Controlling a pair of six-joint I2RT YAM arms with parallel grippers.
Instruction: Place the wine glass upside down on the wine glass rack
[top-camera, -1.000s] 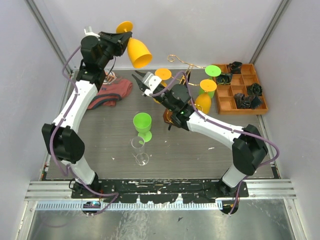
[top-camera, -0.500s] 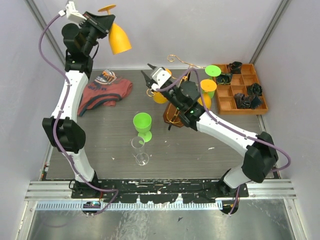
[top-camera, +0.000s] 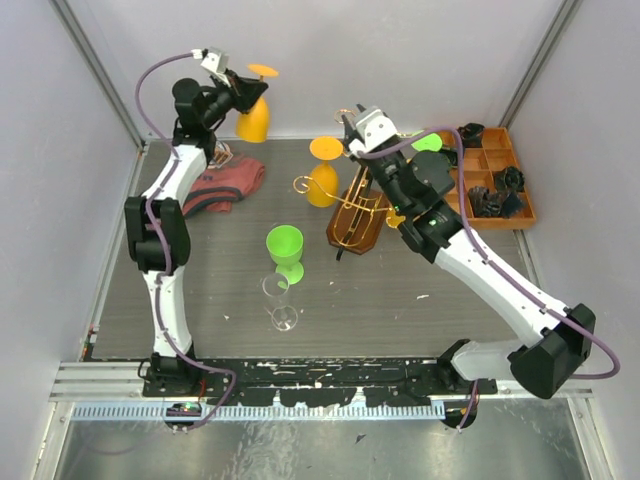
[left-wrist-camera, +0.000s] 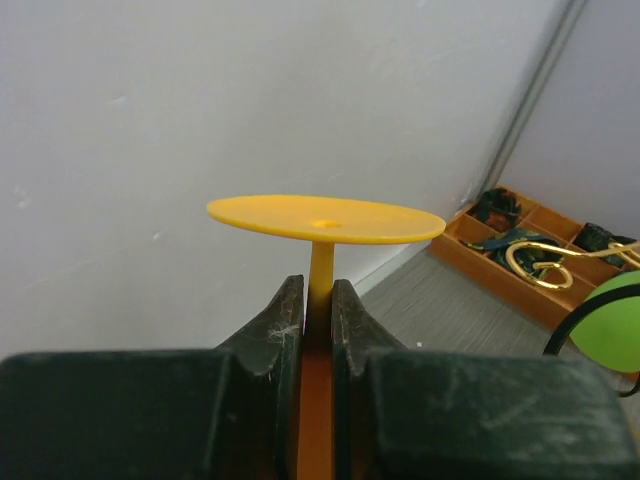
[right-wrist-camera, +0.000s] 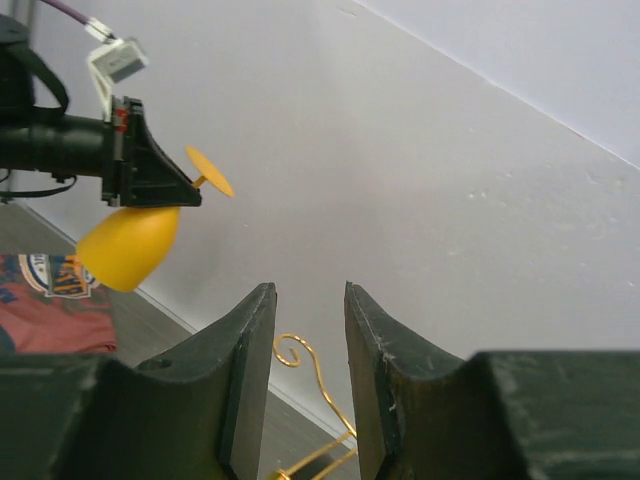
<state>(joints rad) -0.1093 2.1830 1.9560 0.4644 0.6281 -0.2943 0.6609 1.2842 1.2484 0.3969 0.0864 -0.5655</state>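
The wine glass (top-camera: 254, 118), orange plastic, is held high at the far left corner, well apart from the wine glass rack (top-camera: 350, 212). The left gripper (left-wrist-camera: 318, 290) is clamped on its stem just under the foot. The foot points up and the bowl hangs down, so the glass already has the inverted attitude the rack needs. Gripping the stem leaves the foot free to slide over a wire arm.

The right gripper (right-wrist-camera: 307, 290) hovers above the rack. Its jaws stand moderately apart with nothing between them.

Rack contents: a second orange glass (top-camera: 321, 187) hangs foot-up from the scroll-ended arm on the left. A green disc (top-camera: 428, 142) behind the right arm is probably the foot of another hung glass, but the arm hides most of it.

The compartment tray (top-camera: 452, 210) at the far right holds dark crumpled items (top-camera: 492, 203) in several cells; some cells on the left are bare.

A green glass (top-camera: 285, 243) and a clear glass (top-camera: 281, 300) stand on the table.
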